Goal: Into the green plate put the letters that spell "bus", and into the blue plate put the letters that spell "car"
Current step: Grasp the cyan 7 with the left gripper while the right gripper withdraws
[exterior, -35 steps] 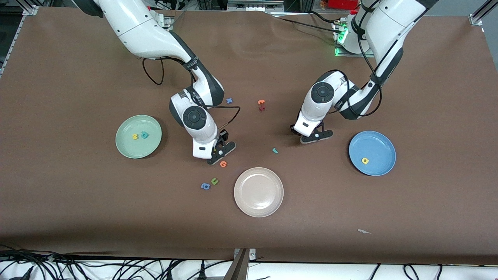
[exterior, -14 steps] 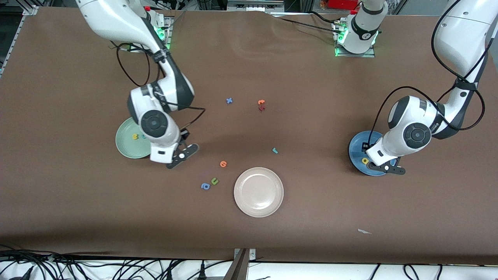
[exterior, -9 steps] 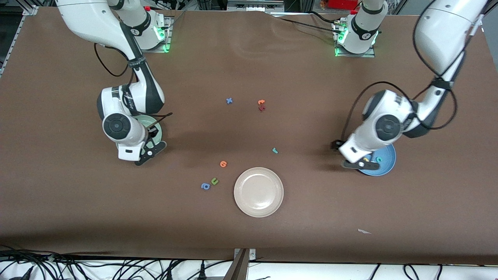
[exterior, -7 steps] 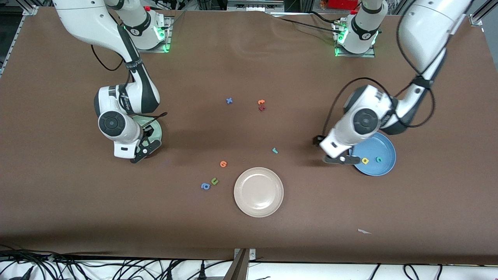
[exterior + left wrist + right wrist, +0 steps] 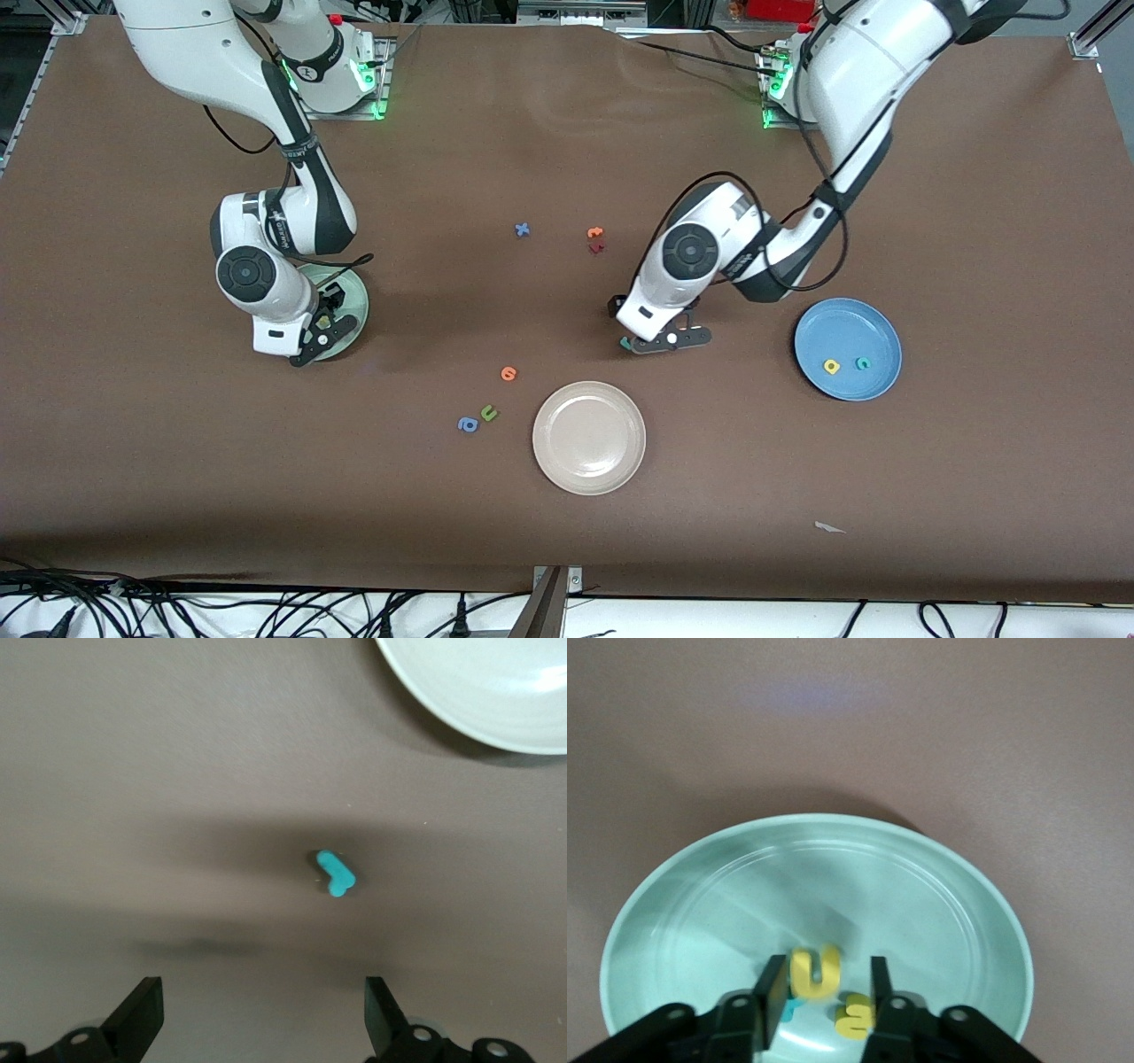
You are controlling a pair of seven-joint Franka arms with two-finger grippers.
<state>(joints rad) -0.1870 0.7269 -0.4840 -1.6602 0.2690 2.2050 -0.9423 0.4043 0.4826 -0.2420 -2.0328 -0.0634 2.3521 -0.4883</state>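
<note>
My right gripper (image 5: 824, 981) is open just above the green plate (image 5: 859, 877), the yellow u (image 5: 816, 972) loose between its parted fingers. In the plate lie the yellow s (image 5: 854, 1017) and the teal b (image 5: 794, 1009), which is mostly hidden by a finger. In the front view this gripper (image 5: 317, 338) covers those letters on the green plate (image 5: 352, 297). My left gripper (image 5: 263, 1023) is wide open over the teal r (image 5: 335, 873), which lies on the table and shows at its fingers (image 5: 625, 344). The blue plate (image 5: 842, 326) holds the yellow a (image 5: 831, 366) and the teal c (image 5: 861, 362).
A cream-white plate (image 5: 589, 461) lies nearer the front camera than the r. An orange letter (image 5: 508, 373), a green u (image 5: 488, 413) and a blue a (image 5: 468, 424) lie beside it. A blue x (image 5: 523, 229) and orange and dark red letters (image 5: 595, 239) lie mid-table.
My left arm dropped the teal c in the blue plate and swung over to the teal r. My right arm carried the yellow u over the green plate and its fingers parted.
</note>
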